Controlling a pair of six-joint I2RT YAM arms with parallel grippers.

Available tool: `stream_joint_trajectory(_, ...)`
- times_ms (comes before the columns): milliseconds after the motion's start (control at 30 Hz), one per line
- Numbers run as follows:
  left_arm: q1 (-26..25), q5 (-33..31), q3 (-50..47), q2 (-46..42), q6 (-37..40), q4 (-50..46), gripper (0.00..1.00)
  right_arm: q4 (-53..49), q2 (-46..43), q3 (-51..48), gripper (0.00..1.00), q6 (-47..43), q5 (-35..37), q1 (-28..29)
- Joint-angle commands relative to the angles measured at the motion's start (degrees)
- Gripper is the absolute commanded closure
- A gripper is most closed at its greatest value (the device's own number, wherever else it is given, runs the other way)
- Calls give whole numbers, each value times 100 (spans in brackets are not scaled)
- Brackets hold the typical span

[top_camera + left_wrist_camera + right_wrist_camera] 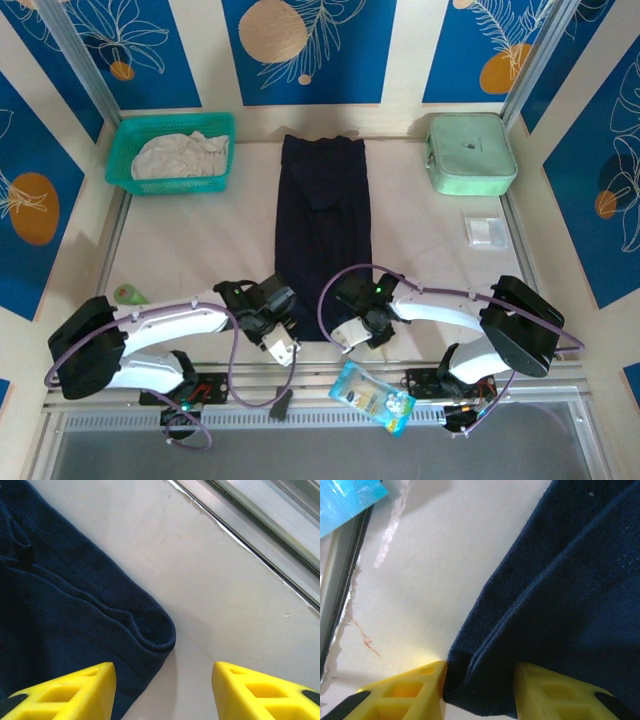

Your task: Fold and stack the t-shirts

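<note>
Navy t-shirt (322, 230): long folded strip, worktop centre, running from far edge toward near edge. Left gripper (162, 677): jaws apart, empty, the shirt's near-left corner just ahead. Right gripper (479, 672): jaws part open around the near-right corner fold.

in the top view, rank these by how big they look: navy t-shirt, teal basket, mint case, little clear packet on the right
1. dark navy t-shirt
2. teal basket, looks a little wider than the case
3. mint-green case
4. clear packet, by far the smallest
</note>
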Motion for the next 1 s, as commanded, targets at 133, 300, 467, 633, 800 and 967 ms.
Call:
stream_joint_trajectory(133, -106, 363, 116, 291, -199, 285, 47, 188, 153, -14, 62, 129, -117, -54)
stream_joint_trajectory(300, -100, 236, 68, 567, -164, 794, 51, 169, 165, -5, 62, 157, -125, -37)
stream_joint_trajectory(467, -13, 223, 64, 924, -211, 1390, 57, 142, 201, -25, 63, 202, -152, 36)
stream_joint_trajectory(633, 32, 136, 8, 969, -200, 1389, 92, 88, 139, -36, 63, 233, -134, 48)
stream_joint_trajectory(800, 36, 64, -193, 730, -148, 1179, 100, 92, 84, -36, 65, 244, -160, 48)
stream_joint_trajectory(967, 28, 5, -354, 352, -140, 962, 100, 18, 39, -71, 67, 268, -153, -4)
